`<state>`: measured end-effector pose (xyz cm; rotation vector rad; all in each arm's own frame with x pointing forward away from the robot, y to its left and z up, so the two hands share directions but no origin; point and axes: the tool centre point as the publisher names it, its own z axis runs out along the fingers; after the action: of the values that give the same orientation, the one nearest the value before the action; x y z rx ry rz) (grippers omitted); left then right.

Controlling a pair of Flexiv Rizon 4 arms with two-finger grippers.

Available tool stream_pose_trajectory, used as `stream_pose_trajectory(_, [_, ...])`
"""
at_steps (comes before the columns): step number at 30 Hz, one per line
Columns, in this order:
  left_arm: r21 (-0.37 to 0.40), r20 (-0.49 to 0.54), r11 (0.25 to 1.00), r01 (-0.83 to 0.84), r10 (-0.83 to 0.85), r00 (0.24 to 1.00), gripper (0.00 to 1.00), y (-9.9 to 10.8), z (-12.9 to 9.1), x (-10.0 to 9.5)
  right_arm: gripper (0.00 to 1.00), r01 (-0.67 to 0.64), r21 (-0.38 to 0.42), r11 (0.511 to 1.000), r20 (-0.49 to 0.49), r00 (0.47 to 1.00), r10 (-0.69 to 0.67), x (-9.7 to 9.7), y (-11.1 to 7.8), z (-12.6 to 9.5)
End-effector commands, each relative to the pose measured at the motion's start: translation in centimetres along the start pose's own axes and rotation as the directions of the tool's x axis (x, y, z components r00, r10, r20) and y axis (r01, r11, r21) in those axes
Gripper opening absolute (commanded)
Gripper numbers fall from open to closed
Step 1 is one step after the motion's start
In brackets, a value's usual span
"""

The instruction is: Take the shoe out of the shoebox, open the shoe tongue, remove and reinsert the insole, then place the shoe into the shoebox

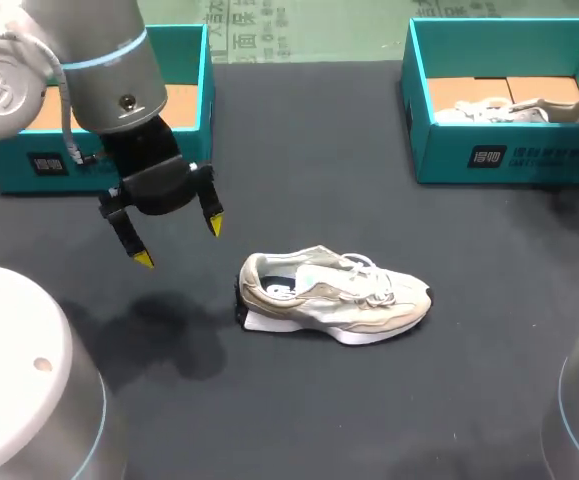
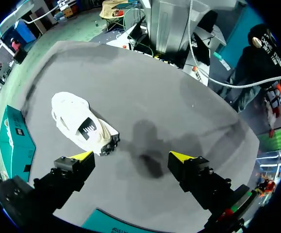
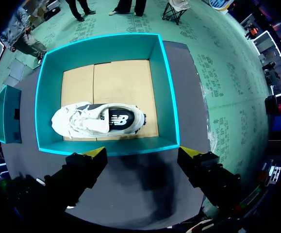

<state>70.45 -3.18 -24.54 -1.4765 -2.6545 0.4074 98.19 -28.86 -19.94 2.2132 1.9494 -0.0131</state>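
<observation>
Shoe [image 1: 334,297] sits out on the counter [image 1: 299,160], heel twd the released left end effector [image 1: 179,243] hanging nearby: I'd lower over the collar & pinch only the tongue; right end effector [image 3: 142,154], also released, hovers over the shoebox [image 3: 169,97].

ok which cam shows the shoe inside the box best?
Right wrist view: it looks straight down into the box, so the whole shoe is visible inside. Head view shows only its top above the box wall. Left wrist view doesn't show it clearly.
</observation>
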Motion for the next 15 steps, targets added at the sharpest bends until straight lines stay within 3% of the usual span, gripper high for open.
stream_pose_trajectory(1, [0.281, 0.068, 0.893, 0.351, -0.383, 0.921, 1.0, 1.0, 0.42, 1.24, 1.0, 0.0, -0.001, 1.0, 0.001, 1.0, 0.0, -0.02, -0.08, -0.03])
stream_pose_trajectory(3, [0.403, 0.047, 0.833, 0.379, -0.433, 0.9, 1.0, 1.0, 0.14, 1.91, 1.0, 0.0, -0.001, 1.0, 0.001, 1.0, 0.0, -0.02, -0.08, -0.03])
stream_pose_trajectory(4, [0.393, 0.035, 0.794, 0.464, -0.517, 0.855, 1.0, 1.17, 0.02, 2.08, 1.0, 0.0, -0.001, 1.0, 0.001, 1.0, 0.0, -0.02, -0.08, -0.03])
stream_pose_trajectory(15, [0.393, 0.035, 0.794, 0.464, -0.517, 0.855, 1.0, 1.17, 0.02, 2.08, 1.0, 0.0, -0.001, 1.0, 0.001, 1.0, 0.0, -0.02, -0.08, -0.03])
